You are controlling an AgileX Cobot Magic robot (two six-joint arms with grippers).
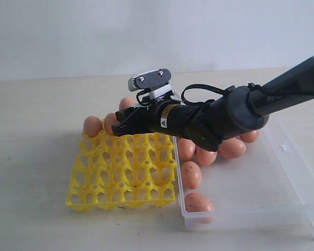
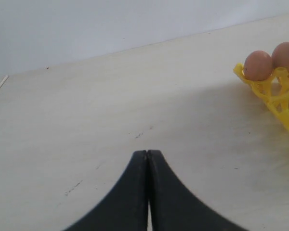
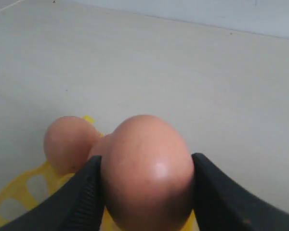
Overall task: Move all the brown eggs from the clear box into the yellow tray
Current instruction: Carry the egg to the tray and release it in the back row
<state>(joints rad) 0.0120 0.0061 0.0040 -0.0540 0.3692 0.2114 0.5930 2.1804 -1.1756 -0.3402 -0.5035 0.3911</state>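
My right gripper is shut on a brown egg, one black finger on each side. In the exterior view this gripper reaches across to the far left corner of the yellow tray, and the held egg shows just above the fingers. Two eggs sit in the tray's far row, one in the corner cup and one beside it. Several eggs lie in the clear box. My left gripper is shut with nothing in it, over bare table, well apart from the tray corner.
The clear box stands right of the tray, its left wall against the tray's edge. Two eggs lie near the box's front left. A pale wall runs behind the table. The left arm is out of the exterior view.
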